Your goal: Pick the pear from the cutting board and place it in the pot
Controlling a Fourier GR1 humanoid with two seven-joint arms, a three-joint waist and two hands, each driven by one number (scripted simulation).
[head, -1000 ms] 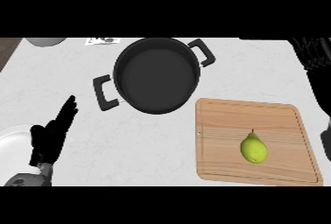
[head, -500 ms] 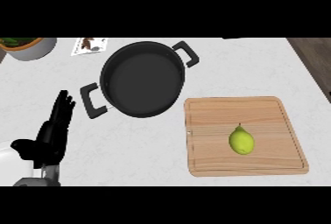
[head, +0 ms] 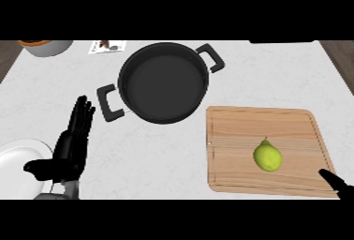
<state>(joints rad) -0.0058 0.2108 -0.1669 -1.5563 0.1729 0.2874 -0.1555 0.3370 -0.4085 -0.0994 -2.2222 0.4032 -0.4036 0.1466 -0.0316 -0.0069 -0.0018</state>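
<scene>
The pear [head: 267, 157] lies on the cutting board [head: 235, 126], just up-left of the right robot hand [head: 336, 180], whose state I cannot tell. Rounded, it could roll away when touched, missing the pot [head: 163, 84].

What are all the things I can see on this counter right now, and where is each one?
pot: one, black with two handles, empty, upper middle of the counter
cutting board: one, light wood, lower right
pear: one, yellow-green, lying on the cutting board
plate: one, white, lower left edge
bowl: one, grey with orange contents, top left corner
card: one, white and printed, top, left of the pot
left hand: black, open, resting lower left
right hand: black, only a tip showing, lower right corner
</scene>
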